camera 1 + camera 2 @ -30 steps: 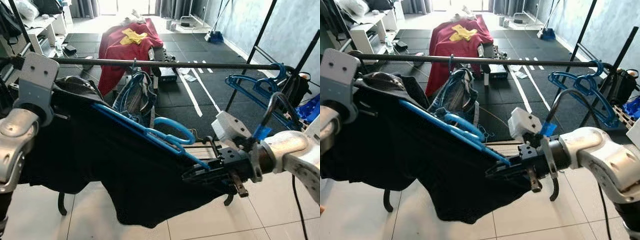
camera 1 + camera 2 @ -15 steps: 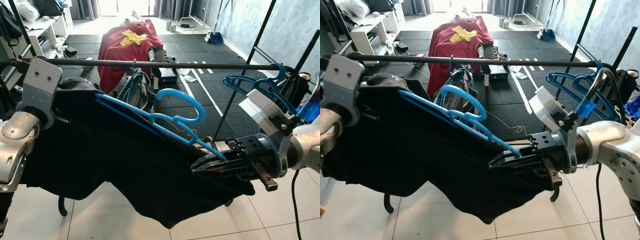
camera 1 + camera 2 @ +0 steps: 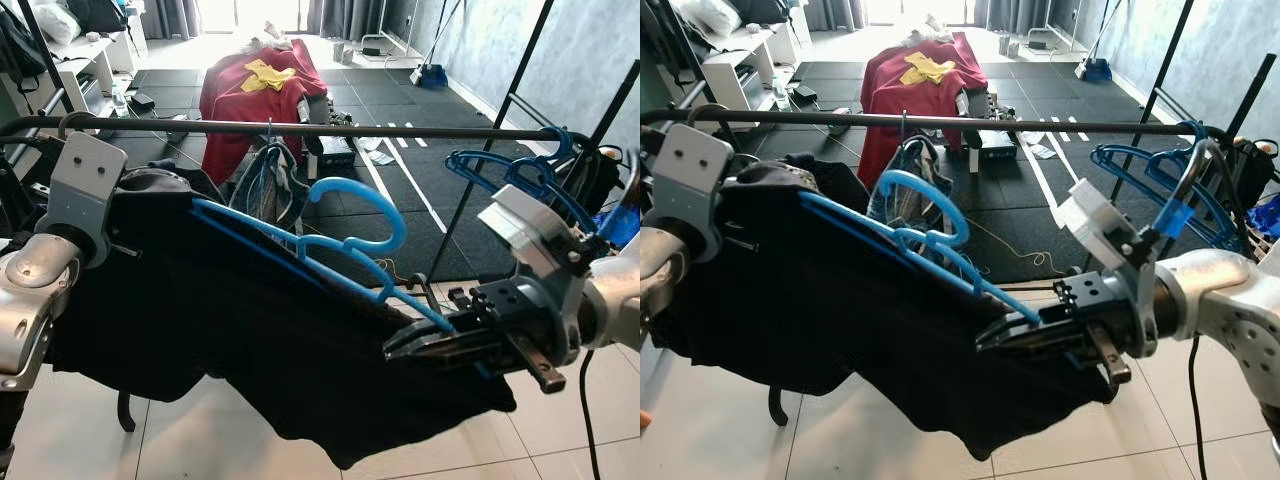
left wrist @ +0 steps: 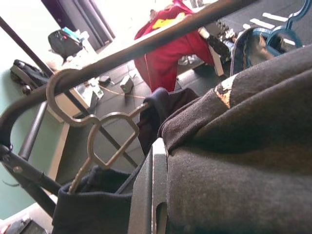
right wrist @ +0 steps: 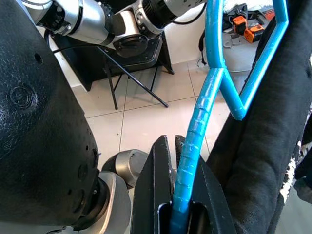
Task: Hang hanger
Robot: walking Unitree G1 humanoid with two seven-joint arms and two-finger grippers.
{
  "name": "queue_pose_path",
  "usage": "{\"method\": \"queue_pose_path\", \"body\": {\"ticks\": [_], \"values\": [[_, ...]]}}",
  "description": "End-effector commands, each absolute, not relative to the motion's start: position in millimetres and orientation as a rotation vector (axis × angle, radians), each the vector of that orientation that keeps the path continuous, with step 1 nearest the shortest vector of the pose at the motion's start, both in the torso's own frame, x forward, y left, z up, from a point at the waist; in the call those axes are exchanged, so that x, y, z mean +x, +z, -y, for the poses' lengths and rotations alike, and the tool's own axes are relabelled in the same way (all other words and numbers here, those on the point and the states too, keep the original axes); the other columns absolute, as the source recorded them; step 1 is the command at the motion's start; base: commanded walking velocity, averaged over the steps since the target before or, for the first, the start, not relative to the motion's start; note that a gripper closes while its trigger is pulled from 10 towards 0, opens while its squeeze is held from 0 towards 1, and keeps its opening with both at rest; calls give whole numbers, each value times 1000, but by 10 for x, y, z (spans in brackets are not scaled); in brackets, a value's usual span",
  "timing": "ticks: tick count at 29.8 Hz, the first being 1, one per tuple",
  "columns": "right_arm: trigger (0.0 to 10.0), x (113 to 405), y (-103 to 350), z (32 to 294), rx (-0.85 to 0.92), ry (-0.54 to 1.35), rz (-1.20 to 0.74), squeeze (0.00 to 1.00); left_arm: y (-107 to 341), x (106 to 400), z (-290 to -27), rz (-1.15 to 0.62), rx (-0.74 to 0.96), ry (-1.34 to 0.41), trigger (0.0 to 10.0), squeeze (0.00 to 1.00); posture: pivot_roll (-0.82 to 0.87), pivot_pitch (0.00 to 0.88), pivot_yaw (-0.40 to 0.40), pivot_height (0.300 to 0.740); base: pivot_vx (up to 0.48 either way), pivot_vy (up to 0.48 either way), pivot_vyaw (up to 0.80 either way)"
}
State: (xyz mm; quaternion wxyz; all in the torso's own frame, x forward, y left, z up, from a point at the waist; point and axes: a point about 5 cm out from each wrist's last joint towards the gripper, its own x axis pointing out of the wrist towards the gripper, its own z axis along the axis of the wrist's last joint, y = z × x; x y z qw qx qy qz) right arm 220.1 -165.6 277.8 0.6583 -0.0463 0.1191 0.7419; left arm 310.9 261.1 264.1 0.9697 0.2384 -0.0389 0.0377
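Observation:
A blue plastic hanger (image 3: 360,205) carries a black garment (image 3: 200,320) and is held slantwise between my two arms, below the black rail (image 3: 300,127). Its hook points up, with its top a little under the rail and nearer to me. My right gripper (image 3: 395,350) is shut on the hanger's lower right arm; the wrist view shows the blue bar (image 5: 195,141) clamped between the fingers (image 5: 153,185). My left gripper (image 3: 103,199) holds the garment's raised left shoulder, with fabric draped over one finger (image 4: 148,195).
Several blue hangers (image 3: 510,175) hang at the rail's right end beside a slanted rack post (image 3: 490,140). A denim garment hangs mid-rail. A metal hanger (image 4: 92,136) sits at the rail's left end. A red cloth heap (image 3: 250,95) lies behind.
My right gripper has swung right and up with the hanger's end, and the hook has turned from lying flat to standing upright under the rail. The left arm barely moved.

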Motion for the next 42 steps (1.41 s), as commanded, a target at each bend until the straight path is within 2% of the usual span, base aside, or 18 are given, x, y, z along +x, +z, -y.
{"method": "queue_pose_path", "body": {"ticks": [1,3,4,5,8,16,25,27,29,30,32,34,36,38,39,41,42], "values": [[0,2057,2805,1605,-124,1823,-265,0,2681,3091,-3016,20,510,264,0,0,-113,48,-17,736,0,0,0],[0,2057,2805,1605,-124,1823,-265,0,2681,3091,-3016,20,510,264,0,0,-113,48,-17,736,0,0,0],[0,2140,2711,1584,-139,1773,-300,0,2878,3118,-2854,124,497,194,0,0,-110,46,-21,736,0,0,0],[0,2140,2711,1584,-139,1773,-300,0,2878,3118,-2854,124,497,194,0,0,-110,46,-21,736,0,0,0],[0,2337,2561,1583,-169,1628,-361,0,3257,3080,-2499,310,511,43,0,0,-110,45,-21,736,0,0,0],[0,2377,2452,1614,-212,1559,-431,0,3283,3073,-2384,329,596,-29,0,0,-111,43,-21,736,0,0,0],[0,2388,2402,1634,-259,1539,-462,0,3267,3085,-2371,315,629,-53,0,0,-107,39,-21,736,0,0,0],[0,2274,2589,1595,-255,1681,-357,0,3049,3158,-2486,217,607,-22,0,0,-109,37,-19,736,0,0,0],[0,2122,2742,1592,-250,1822,-310,0,2653,3253,-2779,65,555,77,0,0,-112,34,-19,736,0,0,0],[0,2084,2790,1607,-248,1858,-305,0,2427,3263,-2927,-20,547,122,0,0,-115,31,-16,736,0,0,0],[0,2067,2818,1617,-247,1875,-303,0,2283,3254,-3017,-74,546,147,0,0,-116,30,-14,736,0,0,0],[0,2072,2879,1632,-228,1883,-271,0,2106,3242,-3024,-129,520,128,0,0,-112,30,-15,736,0,0,0],[0,2099,2986,1642,-185,1883,-200,0,1918,3230,-2905,-167,495,52,0,0,-112,32,-14,736,0,0,0],[0,2099,2986,1642,-185,1883,-200,0,1918,3230,-2905,-167,495,52,0,0,-112,32,-14,736,0,0,0],[0,2141,3028,1644,-162,1862,-163,0,1850,3232,-2728,-167,491,-32,0,0,-106,35,-18,736,0,0,0],[0,2141,3028,1644,-162,1862,-163,0,1850,3232,-2728,-167,491,-32,0,0,-106,35,-18,736,0,0,0],[0,2172,3032,1650,-160,1840,-151,0,1808,3229,-2579,-163,491,-103,0,0,-106,37,-18,736,0,0,0]]}}
